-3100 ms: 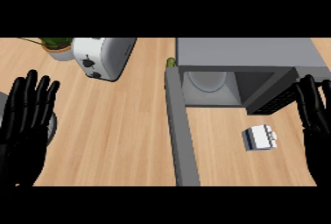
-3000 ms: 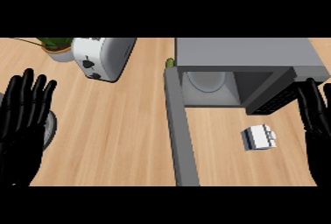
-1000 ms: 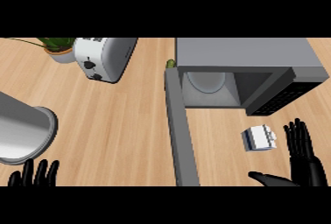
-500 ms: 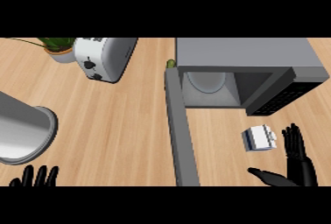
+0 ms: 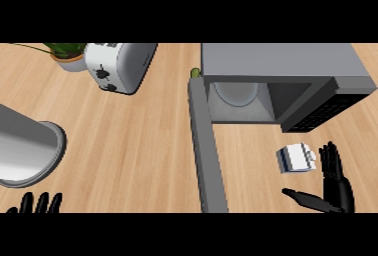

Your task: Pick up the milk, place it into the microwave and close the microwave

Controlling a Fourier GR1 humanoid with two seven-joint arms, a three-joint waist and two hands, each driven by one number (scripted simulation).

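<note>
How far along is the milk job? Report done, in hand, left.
Done: only that the microwave door stands open. In hand: nothing; the open right hand sits beside the milk, apart from it. Left: grasp, load, shut the door.

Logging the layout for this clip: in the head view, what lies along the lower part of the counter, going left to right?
Left hand → grey pot → open microwave door → milk carton → right hand.
</note>
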